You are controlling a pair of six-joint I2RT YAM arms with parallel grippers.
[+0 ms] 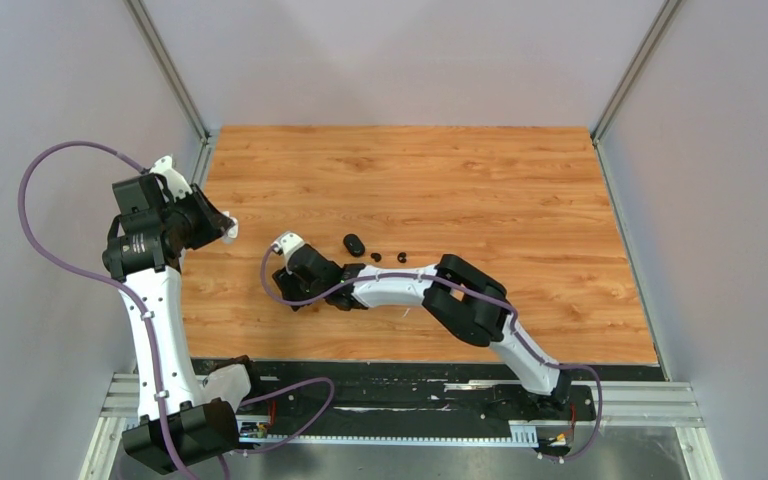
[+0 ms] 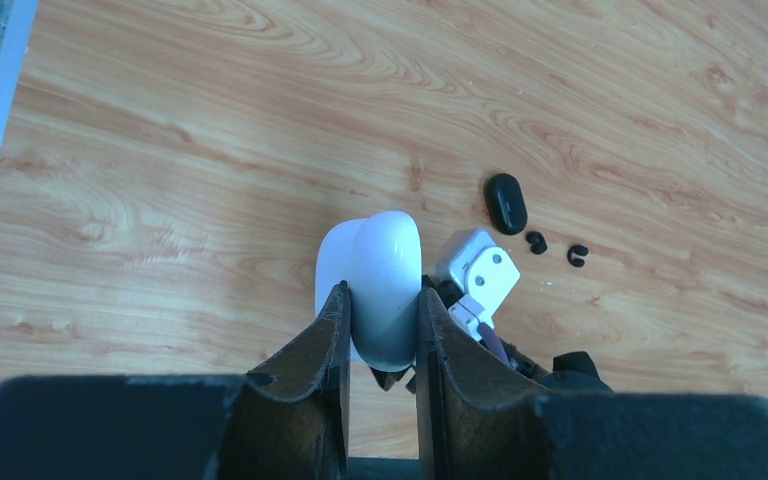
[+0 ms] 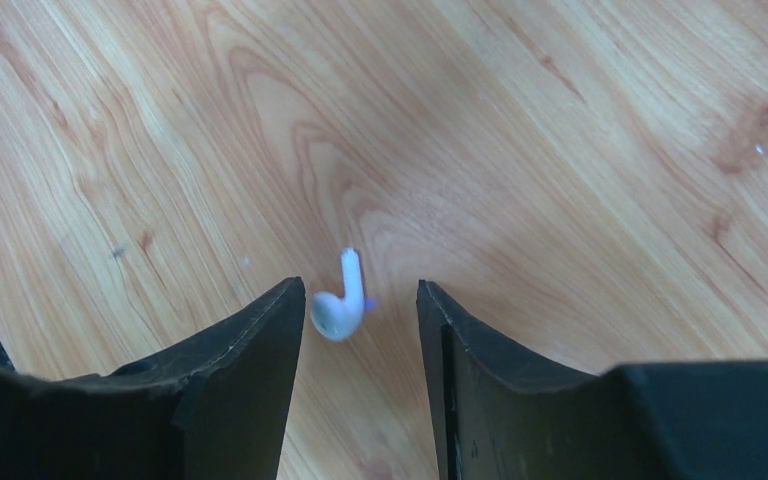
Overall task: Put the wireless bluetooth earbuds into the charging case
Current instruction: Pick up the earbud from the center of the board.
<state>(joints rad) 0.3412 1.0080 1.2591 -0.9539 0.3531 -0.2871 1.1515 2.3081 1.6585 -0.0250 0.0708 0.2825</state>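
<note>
My left end effector (image 2: 382,296) clamps a glossy white rounded case (image 2: 375,255), its base hidden. My right end effector (image 3: 360,288) gapes around a smooth white stemmed earbud (image 3: 338,312) on the wood-grain table (image 3: 580,140).

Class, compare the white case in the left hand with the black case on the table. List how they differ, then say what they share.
Colour: the white case is glossy white, while the black case is black.
Pose: the white case is clamped in the left hand and held off the table, while the black case lies flat on the table.
Contact: the white case is gripped, while nothing touches the black case.
Shared: both are smooth and rounded.
</note>
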